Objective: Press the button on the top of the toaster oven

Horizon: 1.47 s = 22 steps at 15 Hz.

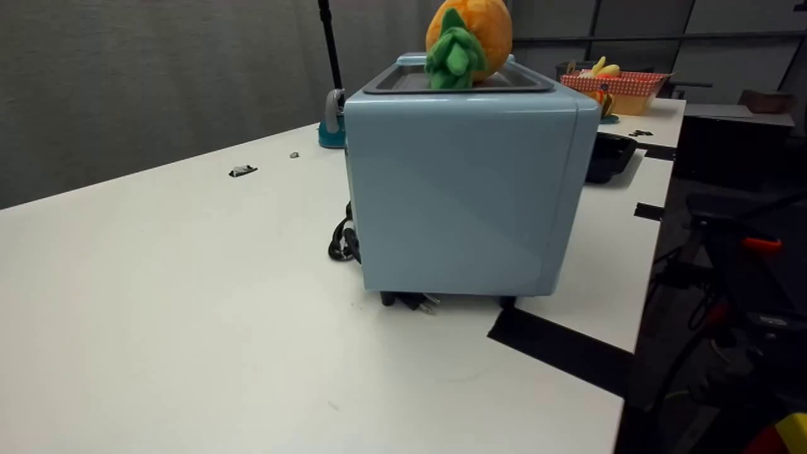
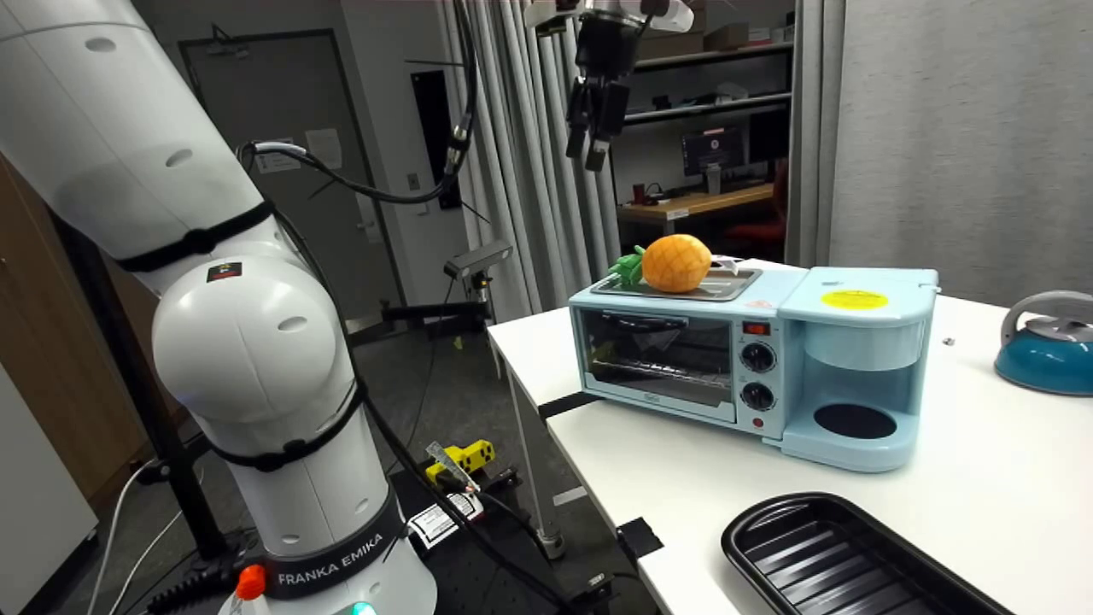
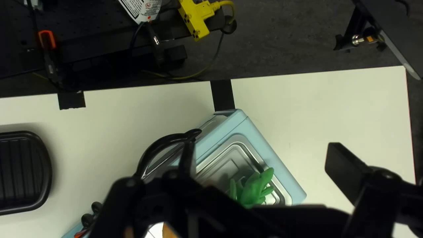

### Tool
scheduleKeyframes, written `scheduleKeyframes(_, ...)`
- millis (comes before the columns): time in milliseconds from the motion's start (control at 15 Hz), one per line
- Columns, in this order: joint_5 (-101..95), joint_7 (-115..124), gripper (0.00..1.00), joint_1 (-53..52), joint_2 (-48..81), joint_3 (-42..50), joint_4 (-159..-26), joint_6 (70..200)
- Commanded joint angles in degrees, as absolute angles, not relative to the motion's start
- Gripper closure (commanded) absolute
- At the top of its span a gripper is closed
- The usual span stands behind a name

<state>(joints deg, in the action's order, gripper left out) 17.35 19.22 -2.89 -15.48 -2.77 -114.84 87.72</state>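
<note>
The pale blue toaster oven stands on the white table, with a glass door, two dark knobs, a red rectangular piece on its front panel and a round-ended coffee-maker section bearing a yellow sticker. I cannot make out a button on its top. It also shows in an exterior view and, partly hidden by the gripper, in the wrist view. An orange plush pineapple lies on its metal top tray. My gripper is high above and apart from the oven. In the wrist view its fingers are wide apart and empty.
A black ridged pan lies on the table in front of the oven. A teal kettle stands beyond the coffee section. A black cord lies behind the oven. A basket stands farther along the table.
</note>
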Motion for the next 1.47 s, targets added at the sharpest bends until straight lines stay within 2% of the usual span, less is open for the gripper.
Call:
scheduleKeyframes(0,17.47,19.09,0.00,-2.22,-15.45,-3.34,-114.73,87.58)
scheduleKeyframes(800,16.91,18.35,0.00,-2.30,-14.62,-3.40,-113.89,87.61)
scheduleKeyframes(1400,12.73,17.19,0.00,-2.58,-7.66,-3.93,-105.79,93.66)
